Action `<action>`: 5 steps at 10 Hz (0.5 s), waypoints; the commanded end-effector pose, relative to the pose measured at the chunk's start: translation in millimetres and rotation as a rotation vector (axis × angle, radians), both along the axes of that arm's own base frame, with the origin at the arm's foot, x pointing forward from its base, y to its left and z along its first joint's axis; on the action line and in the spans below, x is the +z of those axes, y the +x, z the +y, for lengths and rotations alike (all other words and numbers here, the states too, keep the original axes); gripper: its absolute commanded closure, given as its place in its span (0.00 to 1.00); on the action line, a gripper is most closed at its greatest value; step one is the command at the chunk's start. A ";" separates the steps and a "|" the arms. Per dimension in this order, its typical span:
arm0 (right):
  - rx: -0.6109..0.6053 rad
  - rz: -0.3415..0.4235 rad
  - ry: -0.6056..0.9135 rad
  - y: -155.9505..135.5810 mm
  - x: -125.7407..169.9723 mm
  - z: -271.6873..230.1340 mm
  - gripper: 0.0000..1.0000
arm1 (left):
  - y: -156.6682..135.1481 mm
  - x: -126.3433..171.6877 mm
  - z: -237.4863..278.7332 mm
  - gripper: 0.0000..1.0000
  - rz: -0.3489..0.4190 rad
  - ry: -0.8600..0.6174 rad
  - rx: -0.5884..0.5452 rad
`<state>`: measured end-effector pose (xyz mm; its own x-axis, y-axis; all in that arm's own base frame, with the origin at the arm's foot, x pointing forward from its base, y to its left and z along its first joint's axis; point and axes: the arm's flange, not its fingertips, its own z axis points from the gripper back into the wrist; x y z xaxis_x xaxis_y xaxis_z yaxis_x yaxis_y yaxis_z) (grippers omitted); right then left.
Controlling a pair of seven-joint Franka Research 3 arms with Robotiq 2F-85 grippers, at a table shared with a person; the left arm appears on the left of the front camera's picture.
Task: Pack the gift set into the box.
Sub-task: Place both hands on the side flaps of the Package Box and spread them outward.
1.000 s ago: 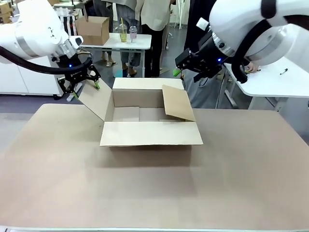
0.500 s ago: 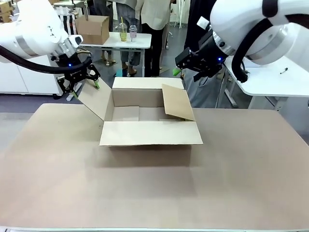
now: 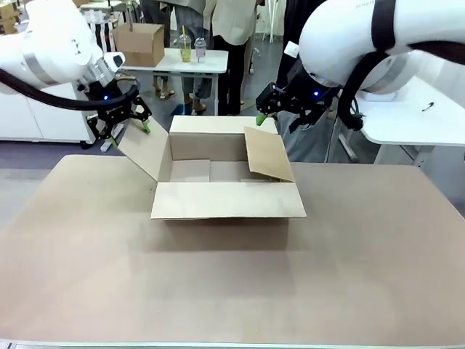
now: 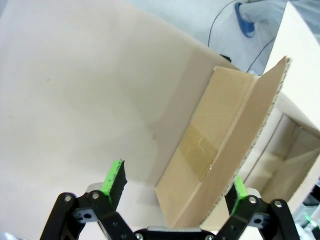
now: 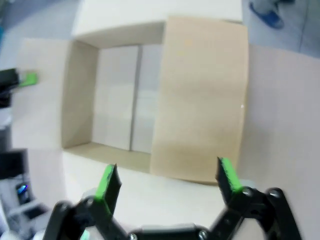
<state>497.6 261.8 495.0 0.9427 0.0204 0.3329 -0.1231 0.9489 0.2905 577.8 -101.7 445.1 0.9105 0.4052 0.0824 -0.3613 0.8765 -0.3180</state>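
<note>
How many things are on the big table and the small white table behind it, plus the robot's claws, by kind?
Cardboard boxes: 2 (the box, smaller carton)
Drink cups: 2 (green cup, second cup)
Grippers: 2 (left gripper, right gripper)
Total: 6

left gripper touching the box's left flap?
Cannot tell. Left wrist view: the left flap sits between the left gripper's open fingers; one pad is clear, the other overlaps its edge.
</note>
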 end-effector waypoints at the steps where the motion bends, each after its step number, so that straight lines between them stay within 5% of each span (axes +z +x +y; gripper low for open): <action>1: -0.025 0.121 -0.214 52.6 5.0 79.5 0.00 | -1.0 2.7 0.3 0.00 -0.005 0.013 0.018; 5: -0.077 0.027 -0.708 75.9 -53.6 159.9 0.00 | -1.0 2.7 0.3 0.00 -0.005 0.013 0.018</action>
<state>542.5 389.2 438.5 0.9545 0.1251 0.2706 -0.0400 0.9532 -0.2996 577.9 -101.4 444.9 0.9103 0.4057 0.0823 -0.3618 0.8764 -0.3179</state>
